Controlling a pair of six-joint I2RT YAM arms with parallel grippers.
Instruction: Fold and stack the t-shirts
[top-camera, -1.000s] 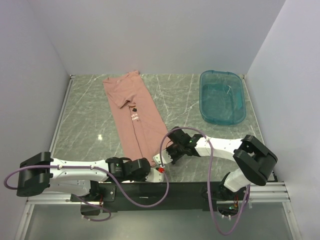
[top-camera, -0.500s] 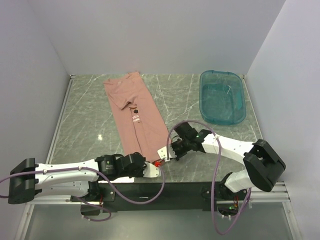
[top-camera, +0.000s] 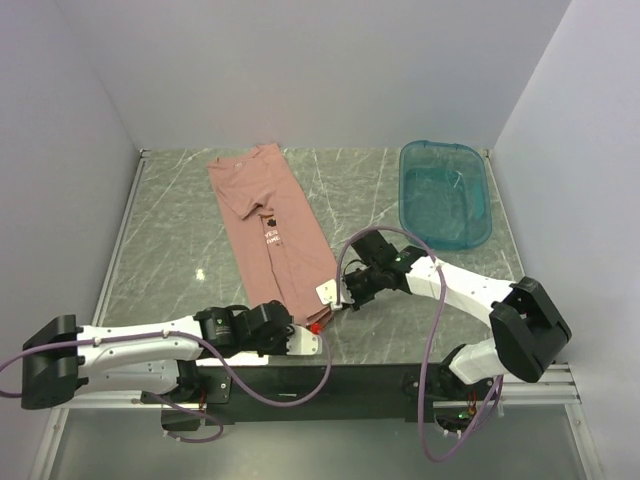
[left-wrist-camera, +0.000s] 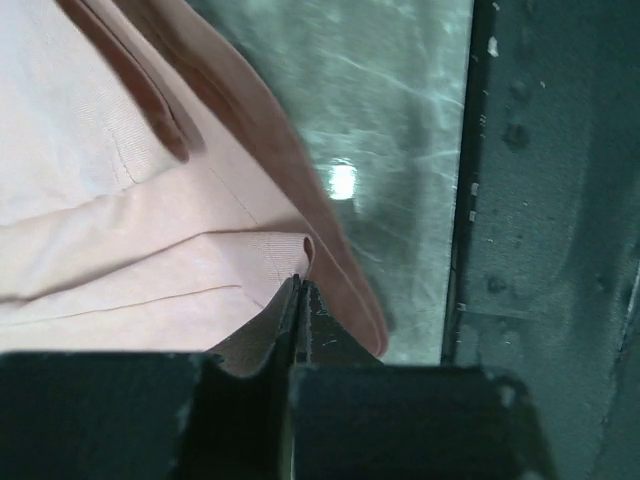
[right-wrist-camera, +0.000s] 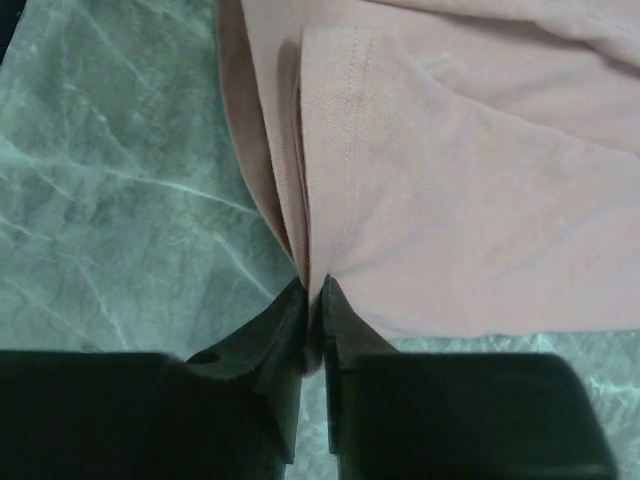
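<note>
One marbled tabletop (top-camera: 170, 240) is carrying it all. One salmon-pink t-shirt (top-camera: 275, 230) is lying on it as a long folded strip, collar end far, hem end near my bases. One teal tub (top-camera: 445, 195) is sitting far right, well apart from it. Two pincers are working. My left pincer (left-wrist-camera: 298, 300) is clenching the near hem, and my right pincer (right-wrist-camera: 312, 300) is clenching the folded edge just beside it.
</note>
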